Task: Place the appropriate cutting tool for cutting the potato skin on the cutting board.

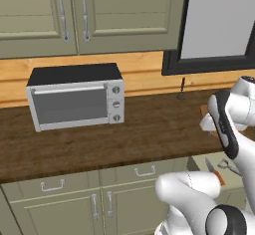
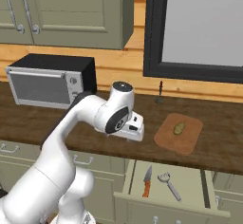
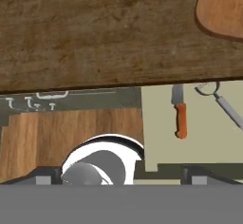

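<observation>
Right base view: cutting board [image 2: 178, 133] lies on the desk [image 2: 42, 118] with the potato [image 2: 179, 128] on it. Peeler [image 2: 170, 185] lies in the open drawer [image 2: 190, 182]: light, stiff, slippery; pinch mid-handle. Fingers are open.

Even, soft rendered light, no glare and no blur

All three views are evenly bright with no clear light source; the dark wooden counter [image 2: 47, 118] shows only faint shading, and the toaster oven [image 1: 74, 97] casts a soft shadow at its foot. The window [image 2: 204, 21] is a flat pale grey. The cutting board [image 2: 179, 133] and the open drawer [image 2: 166, 190] read clearly, though edges are coarse and slightly jagged at this low resolution. Straight lines stay straight to the borders
</observation>
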